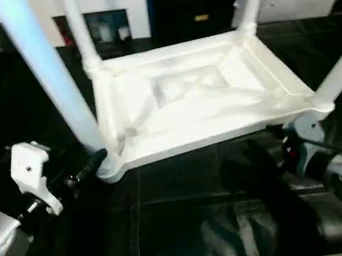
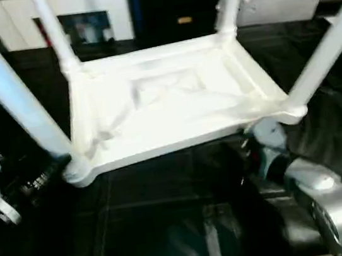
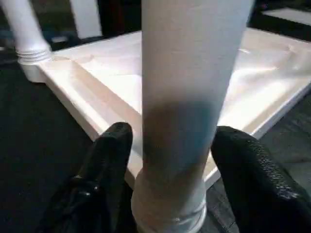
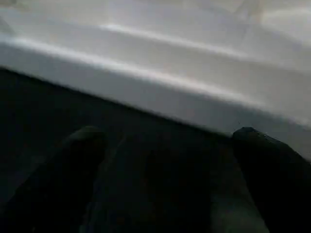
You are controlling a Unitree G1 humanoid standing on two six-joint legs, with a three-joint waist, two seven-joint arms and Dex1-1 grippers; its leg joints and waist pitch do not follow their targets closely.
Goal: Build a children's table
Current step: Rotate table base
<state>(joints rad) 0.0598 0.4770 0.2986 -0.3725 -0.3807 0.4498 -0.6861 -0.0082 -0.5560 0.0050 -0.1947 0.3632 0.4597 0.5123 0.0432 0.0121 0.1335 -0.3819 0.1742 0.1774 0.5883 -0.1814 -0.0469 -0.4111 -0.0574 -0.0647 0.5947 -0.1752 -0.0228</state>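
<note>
On upturned table top (image 1: 205, 98), four legs (image 1: 48, 69)

Upturned table (image 1: 198, 92) on black surface (image 1: 190, 221)

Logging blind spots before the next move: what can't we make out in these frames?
- Leg tops: all four legs, such as the near-left leg, run off the head views' upper or right edge.
- Left gripper contact: fingers flank that leg; blur hides whether they touch it.
- Right gripper: open and dark beside the table top's rim; in the head views its fingers are hard to make out.
- Table top underside: ribs washed out by glare.
</note>
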